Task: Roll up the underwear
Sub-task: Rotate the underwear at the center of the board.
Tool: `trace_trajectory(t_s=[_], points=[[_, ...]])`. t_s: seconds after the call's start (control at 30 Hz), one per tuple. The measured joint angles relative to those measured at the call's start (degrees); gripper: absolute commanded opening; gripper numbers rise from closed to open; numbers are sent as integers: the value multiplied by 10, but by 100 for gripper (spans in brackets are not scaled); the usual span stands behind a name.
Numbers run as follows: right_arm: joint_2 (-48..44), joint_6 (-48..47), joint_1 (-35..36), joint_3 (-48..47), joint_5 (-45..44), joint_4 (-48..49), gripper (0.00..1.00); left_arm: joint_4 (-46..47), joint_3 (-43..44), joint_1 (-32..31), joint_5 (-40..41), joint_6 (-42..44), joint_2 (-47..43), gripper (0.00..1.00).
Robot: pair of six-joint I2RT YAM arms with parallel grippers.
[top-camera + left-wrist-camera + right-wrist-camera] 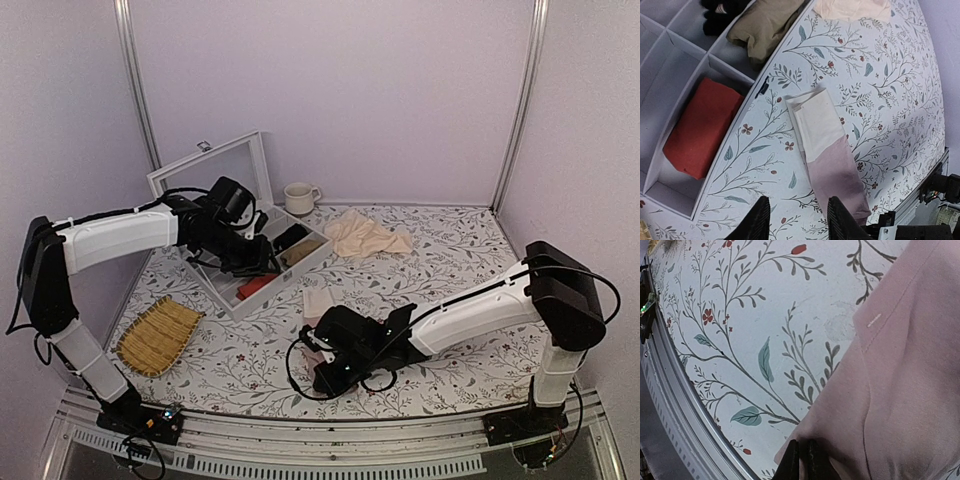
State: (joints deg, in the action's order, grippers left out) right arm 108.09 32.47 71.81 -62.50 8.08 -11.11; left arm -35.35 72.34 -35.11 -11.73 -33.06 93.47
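At the strip's near end, the right hand (802, 462), pinched closed on only the pink hem corner of the underwear (900, 365) lying folded on the table (755, 315), may slip or drag it askew; the left hand (799, 220) hovers open, empty

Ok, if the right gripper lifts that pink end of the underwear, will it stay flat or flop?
Probably flop: the underwear is thin folded cloth lying flat, creasing softly by the right gripper. It is likely light, so it should lift easily. The folded layers may slip apart, and a push might slide it across the table.
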Motion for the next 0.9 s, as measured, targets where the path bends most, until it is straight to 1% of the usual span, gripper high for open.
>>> trace_trajectory(t_s=[0.1,0.27,0.43,0.57,0.73,0.9], points=[[0,6,-7,11,0,3,8,0,0,0,-2,0,0,39],[-3,14,-17,34,11,37,8,1,0,0,-4,0,0,39],[-18,22,-28,74,17,79,8,1,2,0,-7,0,2,39],[-36,24,-45,103,17,94,8,2,5,0,-7,0,7,39],[-56,22,-63,125,7,93,8,3,7,0,-9,0,13,40],[-82,21,-79,143,-18,69,8,4,12,0,-9,0,20,40]])
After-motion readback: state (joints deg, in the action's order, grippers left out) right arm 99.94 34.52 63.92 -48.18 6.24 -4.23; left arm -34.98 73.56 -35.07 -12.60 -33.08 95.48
